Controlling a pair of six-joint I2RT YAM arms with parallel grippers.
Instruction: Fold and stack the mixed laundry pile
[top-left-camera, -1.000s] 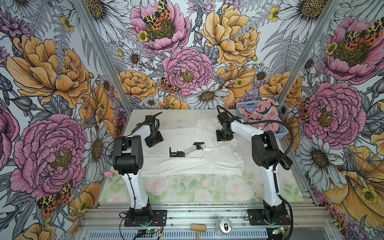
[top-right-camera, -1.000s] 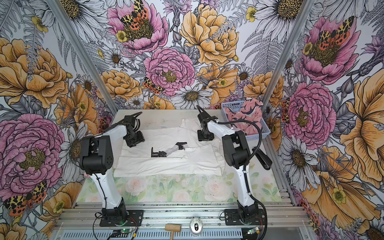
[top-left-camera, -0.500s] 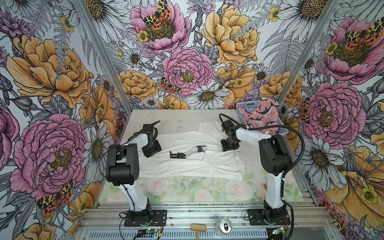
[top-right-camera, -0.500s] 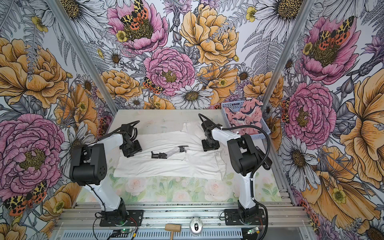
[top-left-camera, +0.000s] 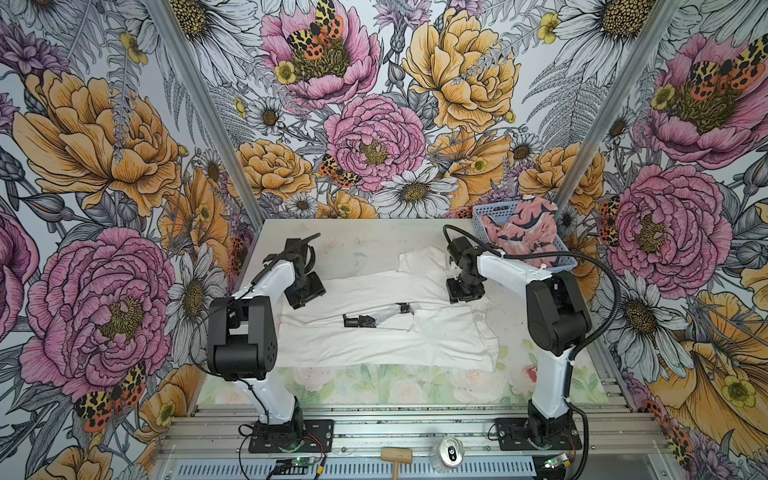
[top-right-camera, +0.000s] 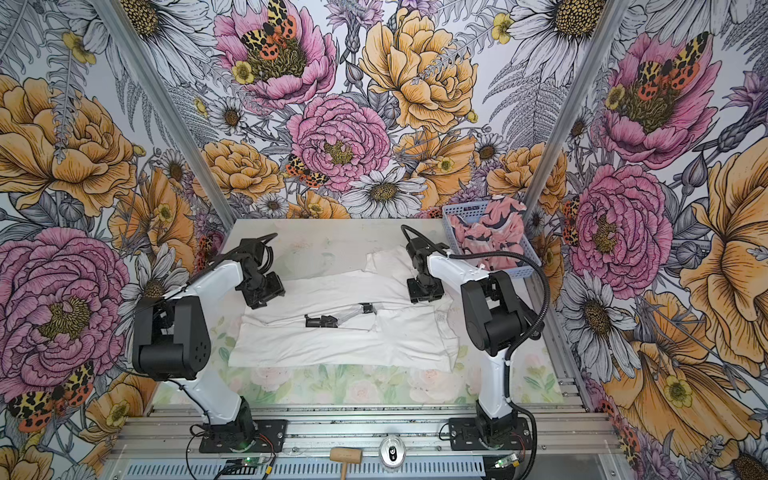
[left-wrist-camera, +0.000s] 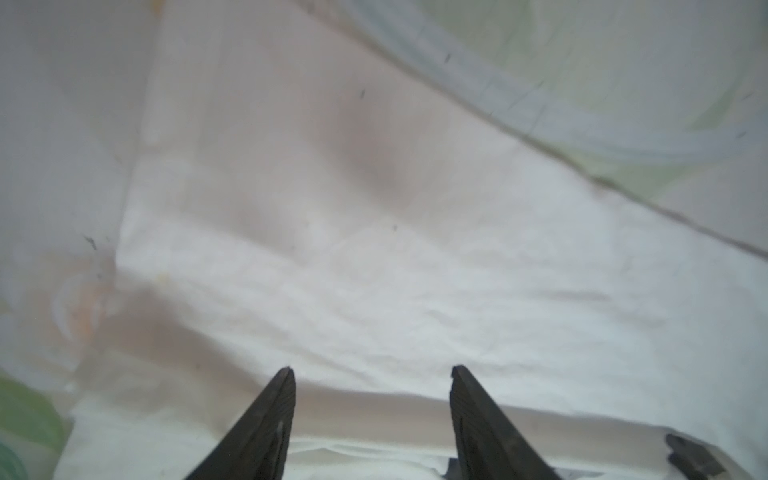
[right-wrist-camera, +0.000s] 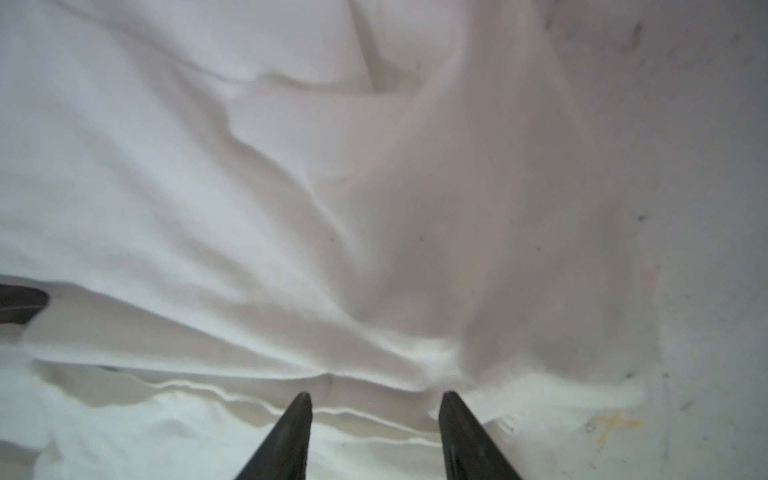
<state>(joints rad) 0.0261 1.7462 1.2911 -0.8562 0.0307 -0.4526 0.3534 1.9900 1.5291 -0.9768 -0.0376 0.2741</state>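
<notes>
Both top views: blue basket at 2 o'clock holds the pink garment.
White T-shirt covers the surface centre; left end effector and right end effector, jaws part-open and empty, have shifted toward 6 o'clock.

L arm rises from its base at the front rail and bends at the black L elbow. The white L forearm then runs back & inward to the wrist. L gripper hangs low, pointing down. Its dark tapered fingers show in the wrist view w/ jaws apart. R arm mirrors it: upright from its base, black R elbow, white R forearm angled back & toward the middle. R gripper also points down, low, jaws apart w/ a similar gap. Both grippers sit abt level, well apart.
</notes>
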